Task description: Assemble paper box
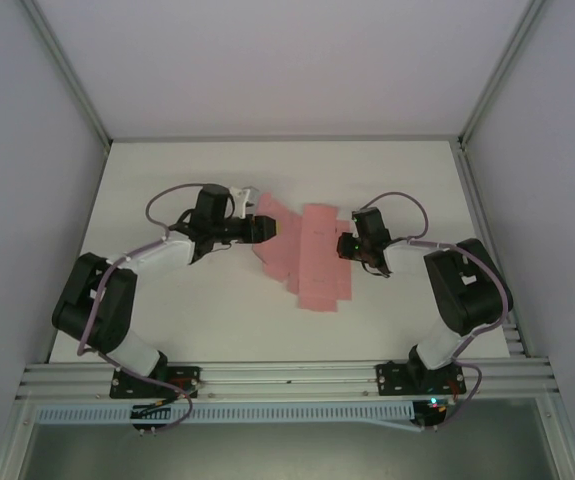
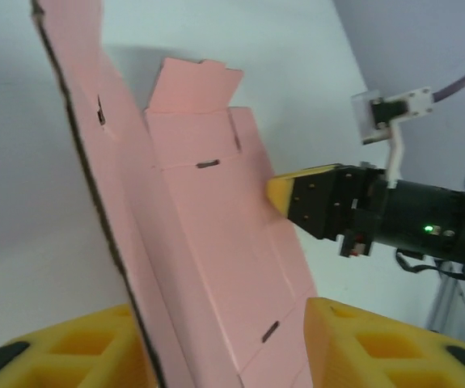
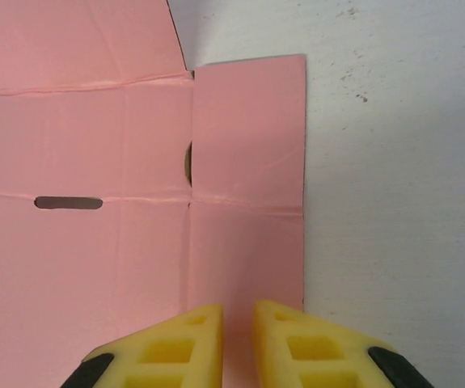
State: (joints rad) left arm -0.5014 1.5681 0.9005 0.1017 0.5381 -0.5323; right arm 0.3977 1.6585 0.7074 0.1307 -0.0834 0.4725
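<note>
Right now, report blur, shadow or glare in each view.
Top external view: soft, even light, no glare on the pink die-cut card sheet. Left wrist view: the near yellow foam fingers are blurred; the sheet's raised flap shadows the white table. Right wrist view: creases and slot sharp, yellow fingertips slightly soft.

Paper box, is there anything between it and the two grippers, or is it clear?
Nothing visible stands in the way. The paper box is an unfolded sheet on the table, and both grippers are already at it: the left gripper straddles its raised left flap, and the right gripper rests on its right flap.
</note>
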